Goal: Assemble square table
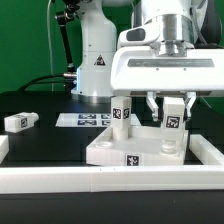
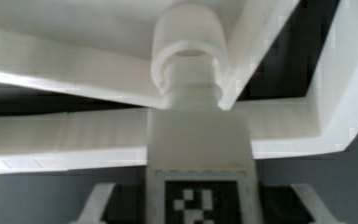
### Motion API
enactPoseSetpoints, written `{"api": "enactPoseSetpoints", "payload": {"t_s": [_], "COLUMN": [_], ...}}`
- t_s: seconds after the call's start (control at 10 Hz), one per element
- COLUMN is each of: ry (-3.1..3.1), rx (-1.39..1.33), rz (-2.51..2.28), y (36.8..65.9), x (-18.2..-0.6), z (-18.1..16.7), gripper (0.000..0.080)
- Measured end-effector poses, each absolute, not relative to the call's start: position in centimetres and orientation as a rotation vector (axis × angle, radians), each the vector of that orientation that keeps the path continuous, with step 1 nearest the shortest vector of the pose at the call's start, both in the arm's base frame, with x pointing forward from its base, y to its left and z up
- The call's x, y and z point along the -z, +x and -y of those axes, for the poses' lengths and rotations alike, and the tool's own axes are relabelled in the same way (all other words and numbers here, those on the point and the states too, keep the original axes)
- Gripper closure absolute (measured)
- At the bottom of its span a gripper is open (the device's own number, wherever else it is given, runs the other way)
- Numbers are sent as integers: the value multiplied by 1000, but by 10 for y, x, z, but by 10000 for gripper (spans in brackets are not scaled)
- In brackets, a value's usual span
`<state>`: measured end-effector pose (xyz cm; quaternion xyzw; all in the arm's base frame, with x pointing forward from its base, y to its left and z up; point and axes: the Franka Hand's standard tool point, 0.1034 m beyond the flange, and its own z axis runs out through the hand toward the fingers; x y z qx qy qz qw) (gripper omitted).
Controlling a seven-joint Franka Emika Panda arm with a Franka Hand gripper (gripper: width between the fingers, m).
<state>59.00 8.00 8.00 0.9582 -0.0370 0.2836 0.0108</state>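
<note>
The white square table top (image 1: 118, 150) lies on the black table with one tagged leg (image 1: 122, 114) standing upright at its back corner. My gripper (image 1: 171, 108) is shut on a second leg (image 1: 172, 120), which it holds upright over the top's corner on the exterior view's right. In the wrist view this leg (image 2: 201, 150) runs between my fingers (image 2: 105, 198), and its threaded tip (image 2: 190, 50) sits against the table top (image 2: 51, 130). A third leg (image 1: 20, 121) lies loose at the exterior view's left.
The marker board (image 1: 84, 120) lies flat behind the table top, in front of the arm's base (image 1: 95, 60). A long white rail (image 1: 90, 182) borders the front, with another piece (image 1: 208, 150) at the exterior view's right.
</note>
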Motion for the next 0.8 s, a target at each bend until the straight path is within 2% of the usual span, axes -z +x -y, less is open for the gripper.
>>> {"api": "enactPoseSetpoints", "payload": {"t_s": [0.8], "ry": [2980], "rx": [-881], "rz": [95], "y": [586], "x": [-66], "z": [-82], "gripper": [512]}}
